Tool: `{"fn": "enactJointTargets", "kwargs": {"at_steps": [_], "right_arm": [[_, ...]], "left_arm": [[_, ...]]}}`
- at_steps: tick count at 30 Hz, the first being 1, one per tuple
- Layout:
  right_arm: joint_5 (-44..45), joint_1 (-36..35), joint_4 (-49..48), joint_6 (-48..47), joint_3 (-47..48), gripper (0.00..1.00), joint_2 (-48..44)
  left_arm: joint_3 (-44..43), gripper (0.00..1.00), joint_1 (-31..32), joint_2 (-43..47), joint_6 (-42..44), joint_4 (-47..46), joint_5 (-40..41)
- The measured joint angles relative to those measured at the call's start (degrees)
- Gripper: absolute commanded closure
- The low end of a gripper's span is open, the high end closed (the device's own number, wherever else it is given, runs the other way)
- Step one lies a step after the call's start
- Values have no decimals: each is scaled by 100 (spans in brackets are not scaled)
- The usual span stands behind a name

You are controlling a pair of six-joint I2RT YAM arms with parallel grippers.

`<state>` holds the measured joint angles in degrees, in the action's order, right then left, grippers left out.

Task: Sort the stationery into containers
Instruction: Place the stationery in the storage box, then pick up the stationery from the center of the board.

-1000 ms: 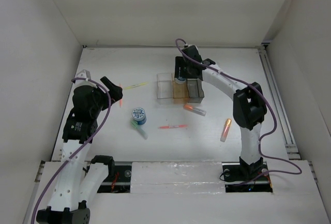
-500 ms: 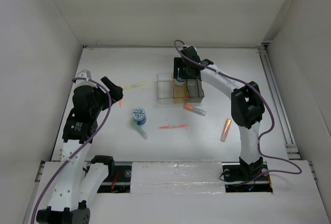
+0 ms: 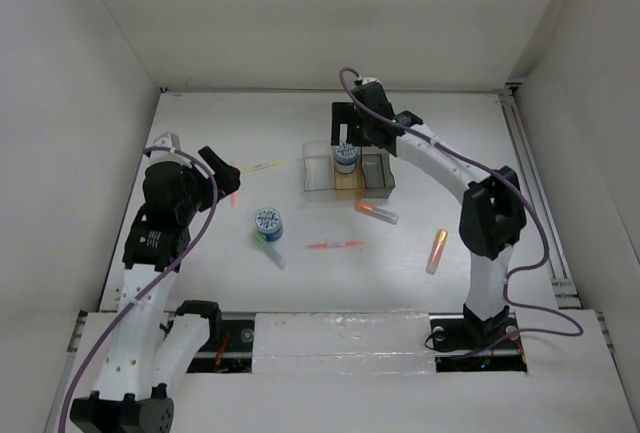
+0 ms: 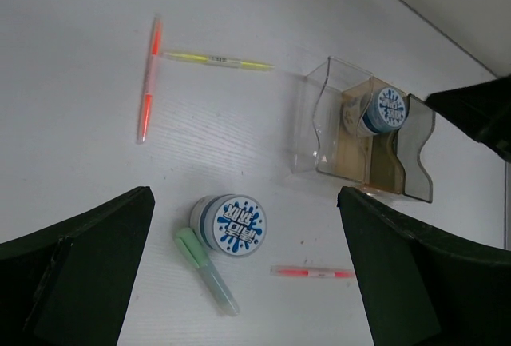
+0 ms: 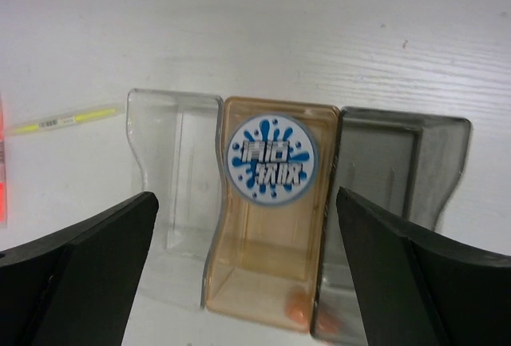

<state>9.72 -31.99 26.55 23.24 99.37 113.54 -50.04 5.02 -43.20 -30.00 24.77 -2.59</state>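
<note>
- The white desk is seen to carry everything listed here.
- The left pincer is held wide above the left part of the desk, with nothing between its fingers. The right pincer is spread wide above the containers and is likewise empty.
- The containers are joined in a row running left to right in the top view: the clear bin, the amber bin and the grey bin. Each bin's long axis runs from far to near.
- One roll is lodged at the far end of the amber bin with its round face turned upward. White characters in two rows on a blue splash are printed there but cannot be read with certainty.
- A second roll stands on the desk left of the bins, with the same label facing up.
- A green marker lies diagonally, its cap end just beside that roll.
- An orange marker lies slantwise near the bins; another marker lies well to the right, its axis running nearly far to near.
- A yellow-green pen is laid roughly left to right, and its white band bears print too small to read.
- An orange pen is laid roughly far to near, its far end near that pen's left end.
- A red pen lies left to right.
</note>
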Motion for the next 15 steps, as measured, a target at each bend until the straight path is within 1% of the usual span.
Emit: {"fn": "enactJointTargets", "kwargs": {"at_steps": [3, 7, 9, 13, 15], "right_arm": [[83, -42, 28, -46, -437, 0, -688], [87, -70, 57, -219, -730, 0, -1523], [90, -76, 26, -295, -946, 0, -1908], [81, -85, 2, -398, -1606, 0, -2553], [81, -96, 28, -413, -1875, 0, -2739]], "left_arm": [[-42, 0, 168, -442, 0, 44, 76], [-251, 0, 833, -1480, -157, 184, 164], [-164, 0, 968, -1917, -289, 175, 35], [428, 0, 979, -2072, -535, 155, -96], [538, 0, 1047, -2076, -636, 223, -46]]}}
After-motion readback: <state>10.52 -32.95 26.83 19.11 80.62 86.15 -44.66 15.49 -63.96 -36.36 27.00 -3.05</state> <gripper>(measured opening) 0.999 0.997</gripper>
